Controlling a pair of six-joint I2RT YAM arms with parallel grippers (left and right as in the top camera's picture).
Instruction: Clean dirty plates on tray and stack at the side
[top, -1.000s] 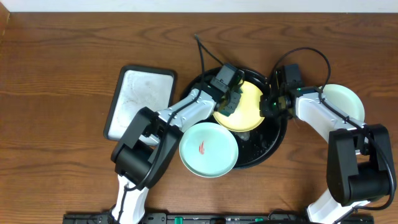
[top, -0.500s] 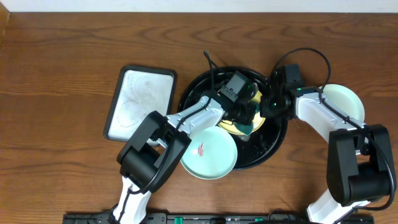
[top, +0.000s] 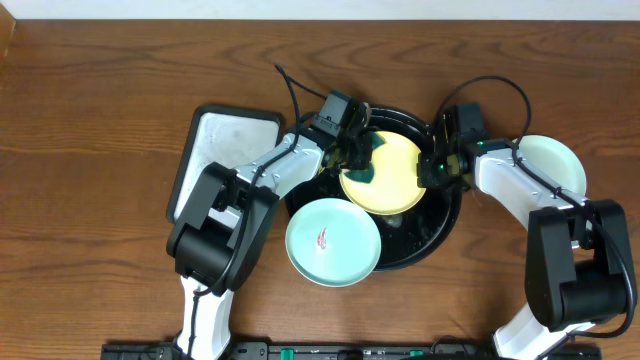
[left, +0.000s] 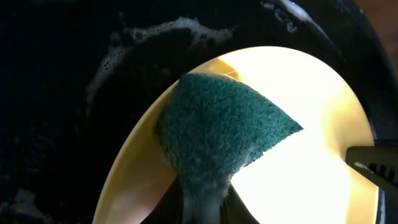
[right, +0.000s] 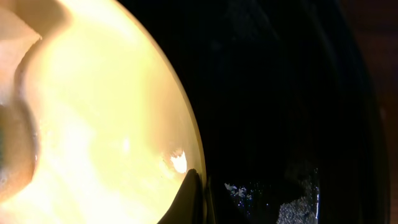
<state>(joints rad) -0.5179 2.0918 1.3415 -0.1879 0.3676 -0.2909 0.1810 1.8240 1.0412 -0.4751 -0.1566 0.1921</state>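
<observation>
The yellow plate (top: 388, 178) lies in the black tray (top: 440, 222) and also fills the left wrist view (left: 311, 124) and the right wrist view (right: 93, 124). My left gripper (top: 357, 160) is shut on a green sponge (left: 224, 130) that presses on the plate's left part. My right gripper (top: 432, 170) is shut on the yellow plate's right rim (right: 198, 180). A mint plate with a red smear (top: 334, 241) rests on the tray's front left rim. Another mint plate (top: 552, 165) lies on the wood at the right.
A white-grey rectangular tray (top: 222, 160) lies left of the black tray. Foam and water show on the black tray's floor (left: 155, 31). A black cable (top: 300, 90) rises from the left wrist.
My left gripper with the sponge swept right across the yellow plate, then back to its left edge. The right gripper has held still on the rim.
</observation>
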